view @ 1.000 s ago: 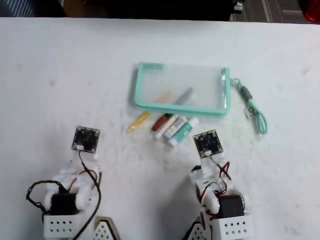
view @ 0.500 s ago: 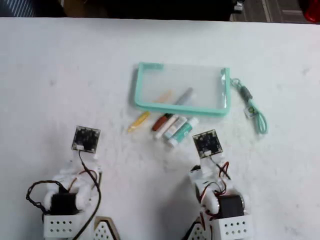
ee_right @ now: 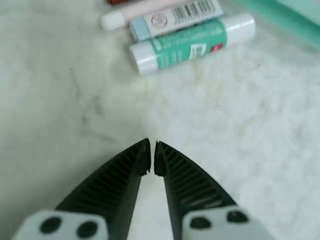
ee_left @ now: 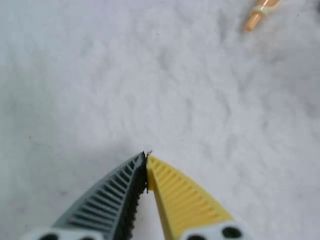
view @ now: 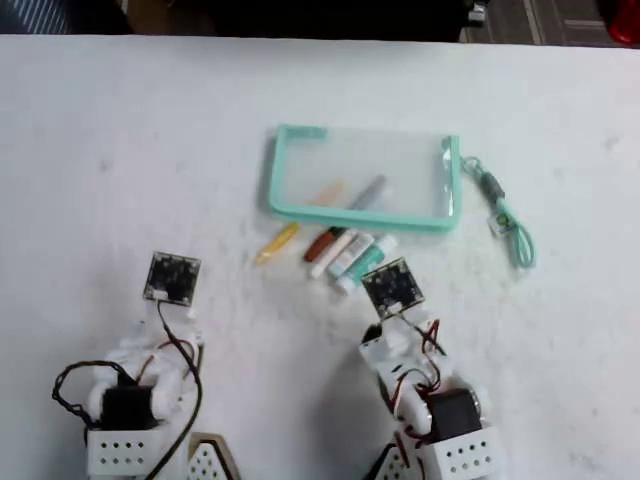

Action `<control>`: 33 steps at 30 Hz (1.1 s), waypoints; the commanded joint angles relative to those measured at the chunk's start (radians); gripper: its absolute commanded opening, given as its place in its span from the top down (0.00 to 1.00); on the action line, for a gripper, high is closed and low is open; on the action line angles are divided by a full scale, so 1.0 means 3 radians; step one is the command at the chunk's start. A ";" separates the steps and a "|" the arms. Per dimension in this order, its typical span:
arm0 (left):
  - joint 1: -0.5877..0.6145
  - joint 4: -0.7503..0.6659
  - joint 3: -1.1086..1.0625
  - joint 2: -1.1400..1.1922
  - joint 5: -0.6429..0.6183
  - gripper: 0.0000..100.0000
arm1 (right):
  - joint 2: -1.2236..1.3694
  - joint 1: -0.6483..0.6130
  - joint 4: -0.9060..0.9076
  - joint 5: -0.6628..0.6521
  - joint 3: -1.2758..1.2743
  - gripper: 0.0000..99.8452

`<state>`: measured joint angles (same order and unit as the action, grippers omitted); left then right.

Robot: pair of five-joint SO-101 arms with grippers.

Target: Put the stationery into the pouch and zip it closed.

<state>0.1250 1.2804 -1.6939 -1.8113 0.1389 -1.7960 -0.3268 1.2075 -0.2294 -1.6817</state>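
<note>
Stationery (view: 340,252) lies on the table (view: 120,150) at the edge of the pouch (view: 400,170), while the left gripper (ee_left: 146,159) and right gripper (ee_right: 152,150) sit pinched together, holding nothing.

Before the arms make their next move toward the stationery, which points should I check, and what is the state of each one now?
1. Opening of the right gripper for a grasp: not ok, it is shut.
2. Opening of the left gripper: not ok, shut above the table.
3. Reach to the green glue stick: ok, it lies just ahead of the right gripper.
4. Room around the green glue stick: not ok, a pale tube lies against it.
5. Mouth of the pouch open: cannot tell.
</note>
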 commanded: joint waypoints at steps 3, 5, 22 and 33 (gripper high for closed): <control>-0.0023 0.0026 0.0005 -0.0028 -0.0026 0.98 | -0.0023 -0.0008 0.0100 -0.0031 -0.0031 0.98; -0.0028 0.0026 0.0005 -0.0028 -0.0026 0.98 | -0.0023 -0.0008 0.0100 -0.0031 -0.0031 0.98; -0.0043 0.0000 0.0005 -0.0028 -0.0026 0.98 | -0.0023 -0.0003 0.0105 -0.0031 -0.0031 0.98; -0.0043 -0.0205 0.0005 -0.0033 -0.0026 0.98 | -0.0023 0.0064 0.0207 -0.0036 -0.0031 0.98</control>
<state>0.1250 1.2497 -1.6939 -1.8113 0.1389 -1.7960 -0.3130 1.2628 -0.2294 -1.6817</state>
